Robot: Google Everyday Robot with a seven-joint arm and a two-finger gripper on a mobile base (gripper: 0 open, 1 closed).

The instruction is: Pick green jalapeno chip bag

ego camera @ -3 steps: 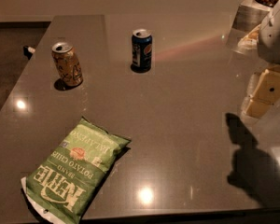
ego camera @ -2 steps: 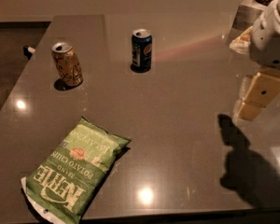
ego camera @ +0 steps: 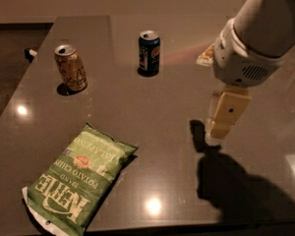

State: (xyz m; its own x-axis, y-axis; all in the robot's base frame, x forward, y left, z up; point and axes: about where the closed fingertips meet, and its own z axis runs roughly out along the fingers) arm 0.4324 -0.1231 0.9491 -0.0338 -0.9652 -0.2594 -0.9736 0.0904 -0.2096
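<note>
**Clerk:** Now, item one?

**Checker:** One green jalapeno chip bag (ego camera: 78,181), light green crinkly foil with white lettering and a white-edged seam. Lies flat on the dark glossy table (ego camera: 157,112), at seven o'clock from the table's middle and close to the near edge. Points its long axis toward one o'clock, with the lettering upside down to the camera. Touches nothing else on the surface.

**Clerk:** Item two?

**Checker:** One gripper (ego camera: 219,129), cream-coloured, at three o'clock from the table's middle. Hangs pointing down from the bulky white arm (ego camera: 265,28), which enters from the two o'clock corner. Sits above the tabletop, well apart from the bag and at two o'clock of it. Released or clenched: released.

**Clerk:** Cans?

**Checker:** Two, both much smaller than the bag. One gold can (ego camera: 70,68) at ten o'clock, standing with a slight lean. One blue can (ego camera: 149,53) at twelve o'clock, upright. Stand well apart from each other, from the bag and from the gripper.

**Clerk:** Anything further?

**Checker:** One dark shadow (ego camera: 236,181) of the arm, spread over the tabletop at five o'clock, just below the gripper.
</note>
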